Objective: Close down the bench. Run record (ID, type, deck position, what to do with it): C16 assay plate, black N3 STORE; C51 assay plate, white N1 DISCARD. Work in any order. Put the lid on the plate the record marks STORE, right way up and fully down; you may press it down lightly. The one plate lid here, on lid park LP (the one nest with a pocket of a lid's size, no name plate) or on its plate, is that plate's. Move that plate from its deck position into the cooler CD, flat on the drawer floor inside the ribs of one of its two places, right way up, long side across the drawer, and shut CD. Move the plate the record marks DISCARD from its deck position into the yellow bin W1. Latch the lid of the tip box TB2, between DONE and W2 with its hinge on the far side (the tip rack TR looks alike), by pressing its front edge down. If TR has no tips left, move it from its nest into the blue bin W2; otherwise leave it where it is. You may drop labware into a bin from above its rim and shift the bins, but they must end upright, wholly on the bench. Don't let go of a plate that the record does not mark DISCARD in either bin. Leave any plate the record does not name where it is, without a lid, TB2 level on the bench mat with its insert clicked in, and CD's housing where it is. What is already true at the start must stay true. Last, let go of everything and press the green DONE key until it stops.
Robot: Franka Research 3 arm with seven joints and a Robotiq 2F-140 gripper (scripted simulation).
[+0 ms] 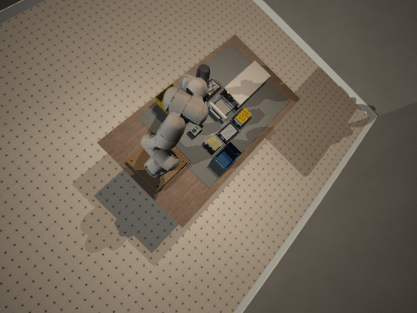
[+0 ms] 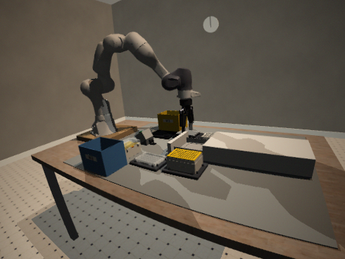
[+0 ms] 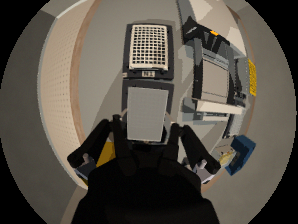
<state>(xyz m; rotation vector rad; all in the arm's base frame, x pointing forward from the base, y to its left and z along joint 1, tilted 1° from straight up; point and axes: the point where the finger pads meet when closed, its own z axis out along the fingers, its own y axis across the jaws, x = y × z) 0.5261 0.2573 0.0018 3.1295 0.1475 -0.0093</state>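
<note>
The wooden bench [image 2: 246, 239] carries a grey mat [image 2: 267, 197], and on it the long pale cooler CD [image 2: 260, 155] takes up the 3 o'clock side of the exterior view. The arm [image 2: 141, 47] arches over from its base at 9 o'clock and reaches down behind the labware. The blue bin W2 [image 2: 102, 155] stands at the near 8 o'clock corner of the mat; the yellow bin W1 [image 2: 169, 120] sits at the far side, just beside the wrist. A box with a yellow tip field [image 2: 184, 160] stands in a black nest near the cooler's front corner, with a pale well plate [image 2: 149, 160] just to its 9 o'clock.

In the wrist view, the gripper [image 3: 148, 137] is clamped on a flat grey rectangular piece, the plate lid [image 3: 148, 115], pinched across its width between the two fingers. At 12 o'clock from the lid lies a plate with a light well grid in a dark frame [image 3: 148, 46], on its nest and apart from the lid. Whether the lid rests on its park or is raised off it cannot be told. The open drawer [image 3: 213, 83] shows at 2 o'clock.
</note>
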